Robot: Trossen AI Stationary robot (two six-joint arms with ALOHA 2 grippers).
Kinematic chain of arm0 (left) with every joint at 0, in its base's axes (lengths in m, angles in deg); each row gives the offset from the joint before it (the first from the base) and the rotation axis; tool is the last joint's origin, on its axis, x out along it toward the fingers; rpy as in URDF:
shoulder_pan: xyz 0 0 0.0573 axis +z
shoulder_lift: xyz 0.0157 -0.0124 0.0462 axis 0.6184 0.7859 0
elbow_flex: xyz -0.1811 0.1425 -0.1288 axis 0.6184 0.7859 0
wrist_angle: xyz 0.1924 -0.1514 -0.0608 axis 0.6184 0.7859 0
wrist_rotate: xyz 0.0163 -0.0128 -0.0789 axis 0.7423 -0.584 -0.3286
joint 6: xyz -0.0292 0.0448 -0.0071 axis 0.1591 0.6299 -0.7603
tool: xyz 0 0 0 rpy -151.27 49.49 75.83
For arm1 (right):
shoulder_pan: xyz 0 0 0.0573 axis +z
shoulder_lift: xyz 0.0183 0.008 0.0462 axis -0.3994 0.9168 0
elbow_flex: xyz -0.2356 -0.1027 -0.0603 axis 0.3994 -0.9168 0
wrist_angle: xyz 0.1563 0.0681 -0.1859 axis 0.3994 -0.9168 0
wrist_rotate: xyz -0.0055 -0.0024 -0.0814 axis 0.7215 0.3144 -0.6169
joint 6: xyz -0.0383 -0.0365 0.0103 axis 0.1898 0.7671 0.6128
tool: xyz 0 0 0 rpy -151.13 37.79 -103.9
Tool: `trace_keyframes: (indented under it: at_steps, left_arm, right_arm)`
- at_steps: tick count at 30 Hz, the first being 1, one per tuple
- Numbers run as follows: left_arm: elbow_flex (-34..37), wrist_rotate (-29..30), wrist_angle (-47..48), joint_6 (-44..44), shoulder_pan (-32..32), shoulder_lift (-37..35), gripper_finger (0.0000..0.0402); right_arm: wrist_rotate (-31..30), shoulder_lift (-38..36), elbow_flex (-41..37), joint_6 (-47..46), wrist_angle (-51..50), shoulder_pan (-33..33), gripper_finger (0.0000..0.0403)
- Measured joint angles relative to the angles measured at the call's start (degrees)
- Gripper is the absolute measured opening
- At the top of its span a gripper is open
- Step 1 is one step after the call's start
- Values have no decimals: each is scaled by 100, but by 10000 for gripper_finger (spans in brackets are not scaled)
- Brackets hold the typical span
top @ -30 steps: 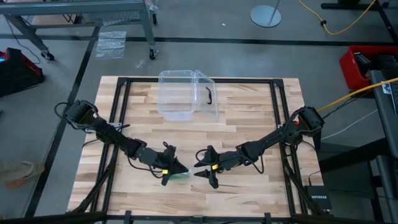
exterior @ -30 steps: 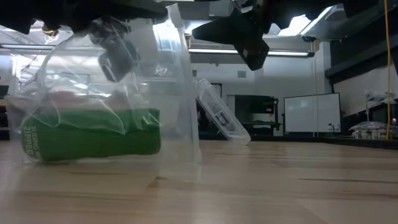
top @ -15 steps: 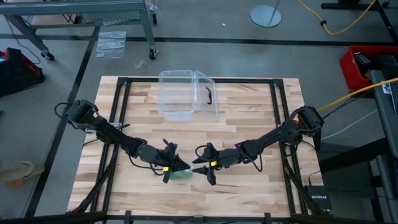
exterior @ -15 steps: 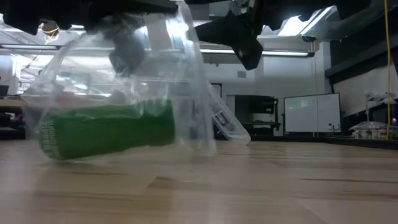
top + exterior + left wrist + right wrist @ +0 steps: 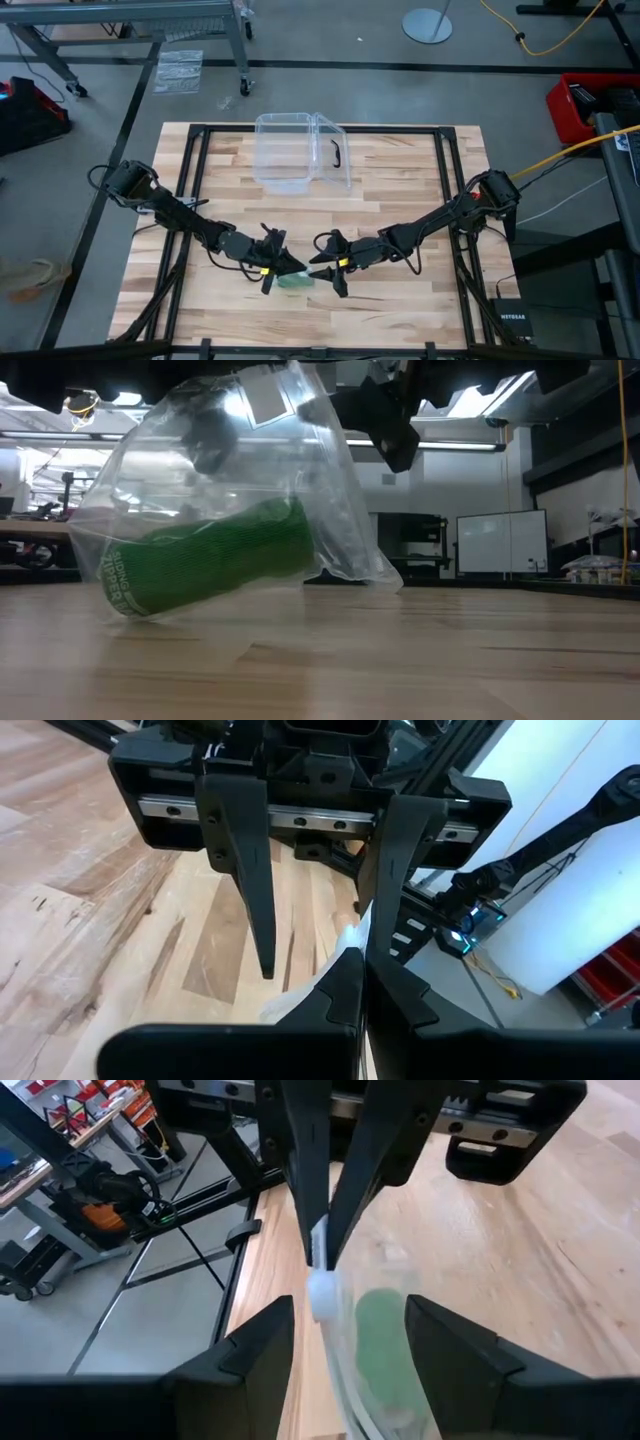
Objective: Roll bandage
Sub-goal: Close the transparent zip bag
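The bandage is a stubby green roll inside a clear plastic bag, near the table's front middle. The roll lies tilted in the bag; its lower end is at the table top. My left gripper is shut on the bag's top. My right gripper faces it from the right, open, one finger on either side of the bag's top. The right wrist view shows the green roll just beyond those fingers. My left gripper pinches the bag's top edge between its two shut fingers, coming nearly level from the table's left. The bag hangs below them with the roll slanting inside. Whether my right gripper touches the bag, I cannot tell.
A clear plastic box with its lid open and a black handle stands at the far middle of the wooden table. Bare wood lies to both sides and toward the near edge.
The bag has swung and tipped under my left gripper's hold. The roll lay level on the table a second ago; now it slants, one end raised and the other low at the table, and it has shifted toward my right gripper.
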Motion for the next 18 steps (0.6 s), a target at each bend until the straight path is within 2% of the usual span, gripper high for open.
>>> trace_keyframes:
  at_steps: [4, 12, 18]
  left_arm:
    - [0, 0, 0, -4, 0, 0, 0]
    - [0, 0, -1, -7, 0, 0, 0]
    - [0, 0, -2, -7, 0, 2, 0]
  right_arm:
    - [3, 1, 1, 2, 255, 0, 190]
    - [92, 1, 3, 2, 217, 0, 132]
    - [93, 1, 3, 2, 245, 0, 102]
